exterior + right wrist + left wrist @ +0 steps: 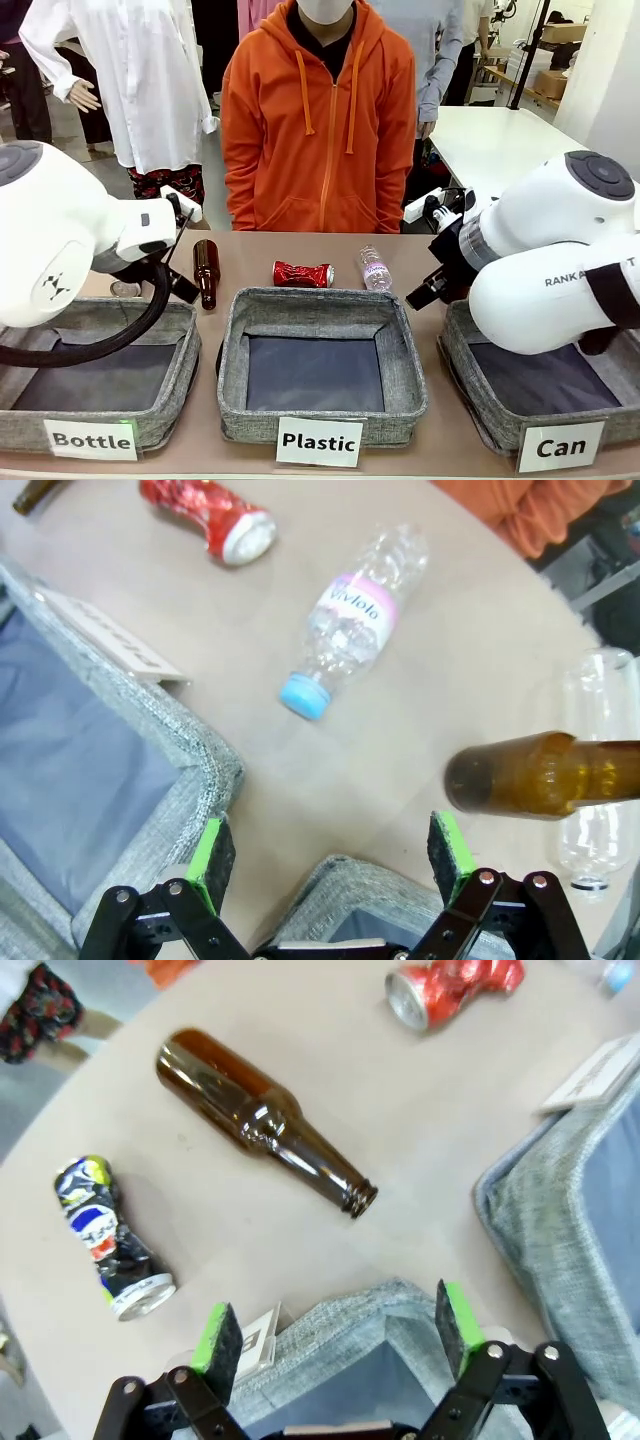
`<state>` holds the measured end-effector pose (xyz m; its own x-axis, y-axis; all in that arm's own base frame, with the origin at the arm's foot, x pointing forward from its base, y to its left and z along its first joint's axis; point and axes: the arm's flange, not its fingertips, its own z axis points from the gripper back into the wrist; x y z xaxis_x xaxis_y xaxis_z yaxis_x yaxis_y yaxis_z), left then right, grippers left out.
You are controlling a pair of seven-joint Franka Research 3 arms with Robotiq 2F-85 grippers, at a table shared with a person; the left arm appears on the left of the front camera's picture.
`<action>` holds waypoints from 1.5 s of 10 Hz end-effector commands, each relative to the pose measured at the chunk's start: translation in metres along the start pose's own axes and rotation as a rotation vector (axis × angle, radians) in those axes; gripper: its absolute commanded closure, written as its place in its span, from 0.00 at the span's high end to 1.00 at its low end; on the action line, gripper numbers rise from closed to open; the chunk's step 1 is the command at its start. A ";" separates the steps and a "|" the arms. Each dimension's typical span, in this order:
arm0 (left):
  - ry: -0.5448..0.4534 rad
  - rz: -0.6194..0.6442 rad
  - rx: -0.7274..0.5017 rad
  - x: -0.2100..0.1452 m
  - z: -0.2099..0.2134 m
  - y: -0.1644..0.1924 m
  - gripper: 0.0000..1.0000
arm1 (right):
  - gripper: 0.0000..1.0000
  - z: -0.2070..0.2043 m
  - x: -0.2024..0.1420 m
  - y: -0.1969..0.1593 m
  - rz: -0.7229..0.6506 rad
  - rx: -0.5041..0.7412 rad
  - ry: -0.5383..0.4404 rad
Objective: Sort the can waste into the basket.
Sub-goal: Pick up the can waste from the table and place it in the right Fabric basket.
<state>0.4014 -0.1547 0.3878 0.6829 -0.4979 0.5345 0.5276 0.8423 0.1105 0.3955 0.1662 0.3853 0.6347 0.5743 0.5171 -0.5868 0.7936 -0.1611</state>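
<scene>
Left tool (pixel 338 1325): fingers spread, nothing between them; it hangs over the far rim of the "Bottle" basket (pixel 160 428) at the tabletop's (pixel 250 255) left.
Right tool (pixel 330 848): fingers spread, nothing between them; it hangs over a grey basket corner at the right.
Red can (pixel 302 274): crushed, on its side mid-tabletop, just behind the "Plastic" basket (pixel 300 298), between a brown bottle (pixel 206 272) and a clear plastic bottle (pixel 375 268); well apart from both tools.
Printed can (pixel 108 1236): on its side at the far left, to the left of the brown bottle; near the left tool, not touching.
"Can" basket (pixel 462 365): near right; both cans lie outside it.
</scene>
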 end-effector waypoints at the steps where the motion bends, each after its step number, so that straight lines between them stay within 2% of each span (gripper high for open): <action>1: 0.035 0.218 -0.065 0.019 0.057 -0.001 1.00 | 1.00 0.062 0.014 -0.016 -0.043 -0.010 -0.020; 2: 0.027 0.265 -0.081 0.025 0.080 0.001 1.00 | 1.00 0.095 0.019 -0.025 -0.146 0.023 -0.025; 4: 0.003 0.197 -0.338 0.005 0.142 0.016 1.00 | 1.00 0.154 0.000 -0.040 -0.265 0.210 -0.011; 5: -0.047 0.212 -0.357 -0.005 0.169 0.037 1.00 | 1.00 0.175 -0.019 -0.053 -0.327 0.273 -0.030; 6: -0.088 0.244 -0.433 -0.025 0.187 0.073 1.00 | 1.00 0.196 -0.051 -0.077 -0.371 0.369 -0.061; 7: -0.125 0.299 -0.517 -0.055 0.197 0.106 1.00 | 1.00 0.207 -0.091 -0.108 -0.490 0.490 -0.108; 9: -0.187 0.476 -0.629 -0.114 0.190 0.183 1.00 | 1.00 0.207 -0.159 -0.158 -0.730 0.634 -0.237; 10: -0.245 0.619 -0.692 -0.149 0.179 0.218 1.00 | 1.00 0.200 -0.199 -0.182 -0.833 0.654 -0.317; 11: -0.342 0.712 -0.767 -0.178 0.171 0.237 1.00 | 1.00 0.189 -0.231 -0.201 -0.922 0.717 -0.374; 12: -0.434 0.798 -0.824 -0.204 0.167 0.249 1.00 | 1.00 0.177 -0.258 -0.213 -1.007 0.749 -0.417; 13: -0.456 0.848 -0.861 -0.216 0.159 0.256 1.00 | 1.00 0.166 -0.277 -0.222 -1.053 0.768 -0.478; 14: -0.464 0.891 -0.843 -0.217 0.154 0.250 1.00 | 1.00 0.158 -0.283 -0.222 -1.086 0.769 -0.519; 15: -0.452 0.945 -0.760 -0.215 0.151 0.240 1.00 | 1.00 0.157 -0.278 -0.219 -1.081 0.657 -0.543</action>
<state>0.2999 0.2068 0.4211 0.8046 0.4549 0.3817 0.2134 0.3783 -0.9007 0.2665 -0.2365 0.4126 0.7730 -0.5335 0.3433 -0.1184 0.4102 0.9043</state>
